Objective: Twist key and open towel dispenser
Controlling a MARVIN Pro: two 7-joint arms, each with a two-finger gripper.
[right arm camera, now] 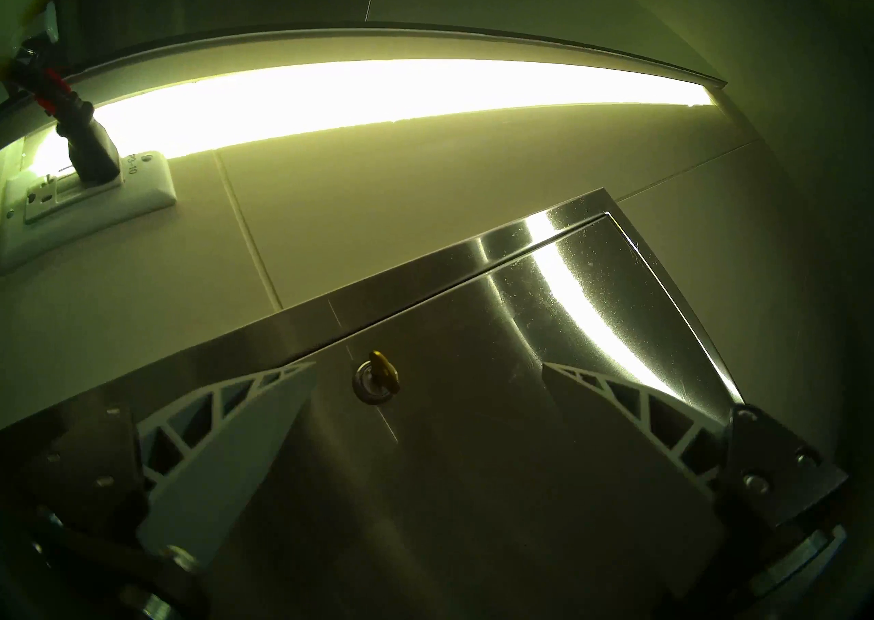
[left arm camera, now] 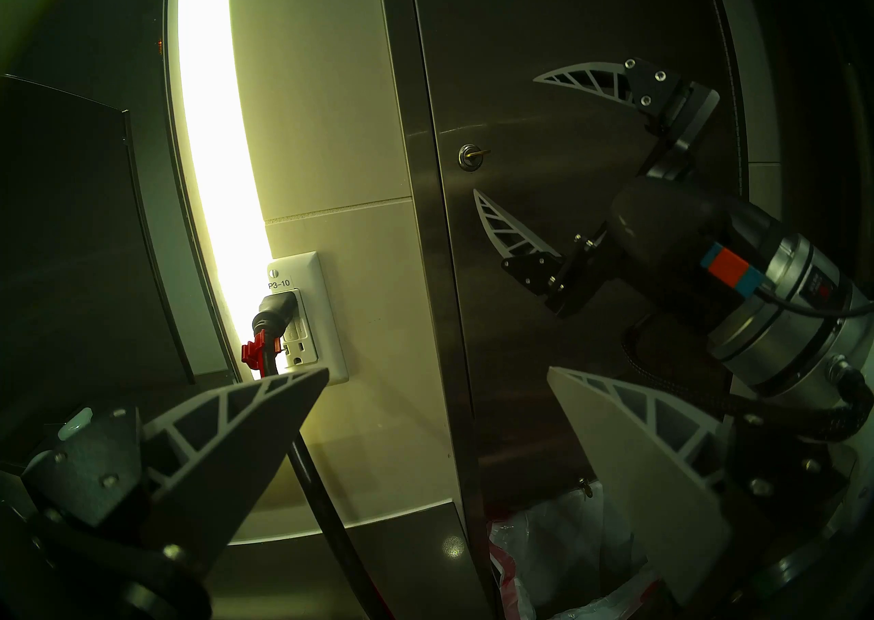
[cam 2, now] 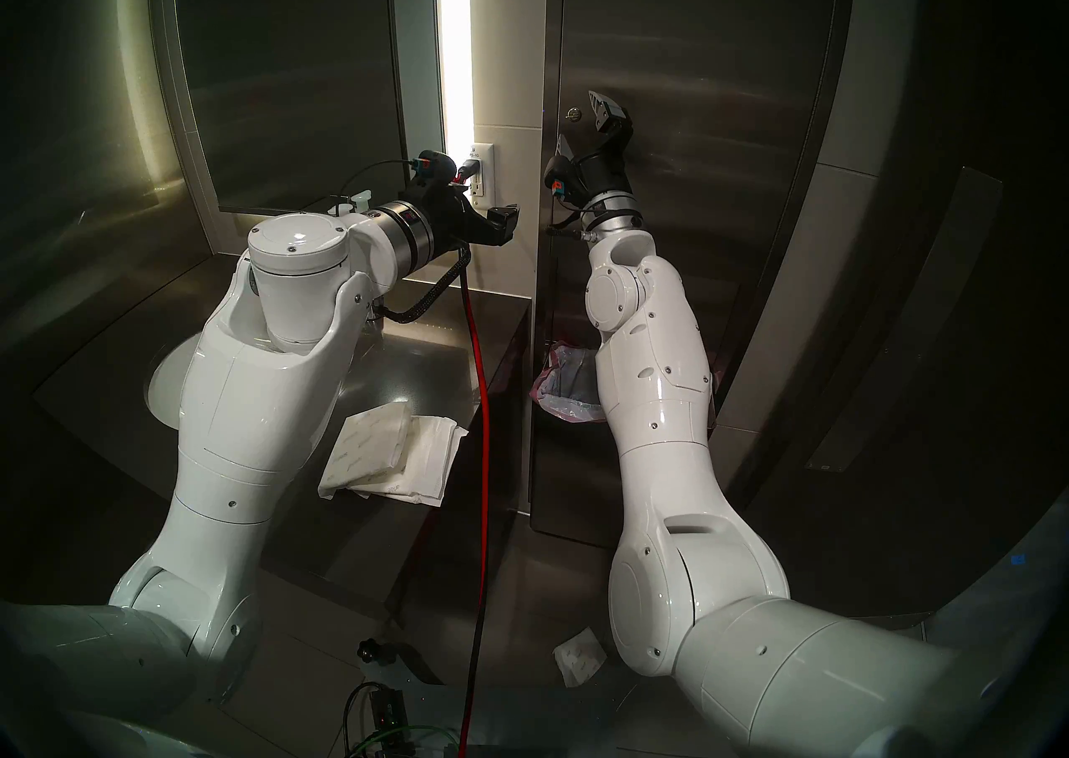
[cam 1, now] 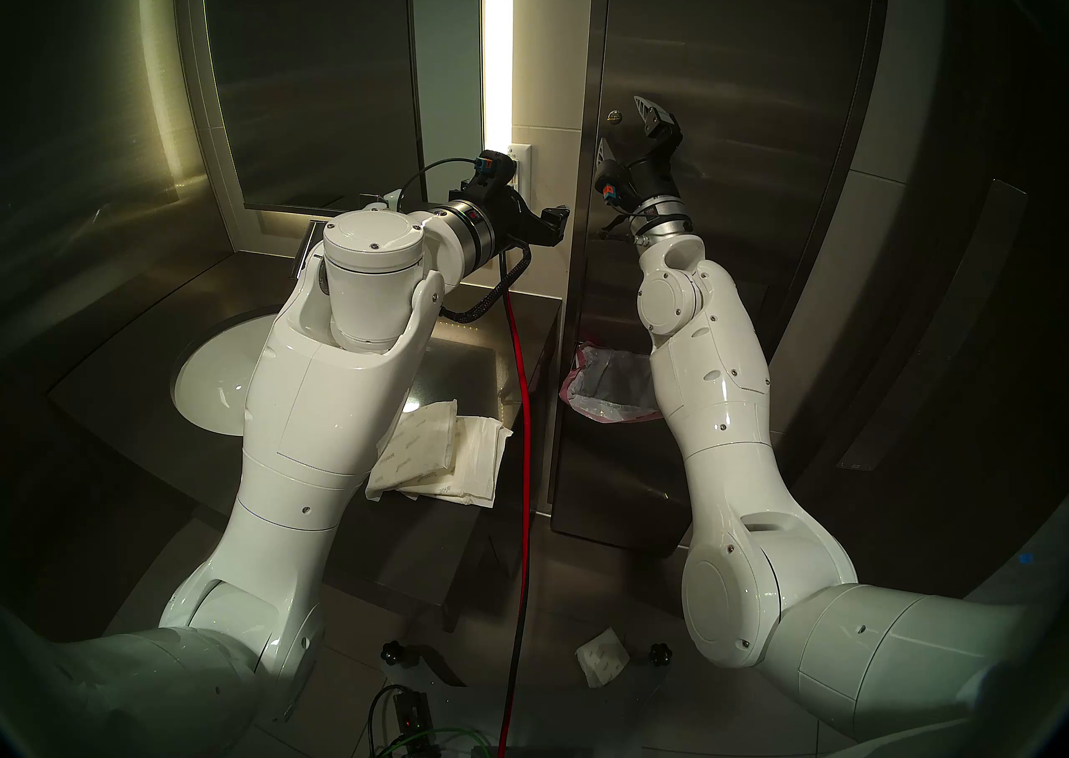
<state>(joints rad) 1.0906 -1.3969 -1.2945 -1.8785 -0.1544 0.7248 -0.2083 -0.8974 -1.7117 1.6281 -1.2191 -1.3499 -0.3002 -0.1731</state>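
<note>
The towel dispenser (cam 1: pixel 723 74) is a tall brushed-steel wall cabinet with its long door shut. The brass key (right arm camera: pixel 380 368) sits in the small round lock near the door's left edge; it also shows in the left wrist view (left arm camera: pixel 475 153) and the head view (cam 1: pixel 614 116). My right gripper (cam 1: pixel 620 121) is open, held up to the door, with one finger on each side of the key and not touching it (right arm camera: pixel 428 363). My left gripper (left arm camera: pixel 439 370) is open and empty, left of the dispenser by the wall outlet (left arm camera: pixel 307 316).
A steel waste bin with a pink-edged liner (cam 1: pixel 613 387) sits below the door, behind my right forearm. Packs of folded towels (cam 1: pixel 439 450) lie on the dark counter beside a white sink (cam 1: pixel 214 381). A red cable (cam 1: pixel 523 450) hangs from the outlet. A dark mirror (cam 1: pixel 312 74) is at left.
</note>
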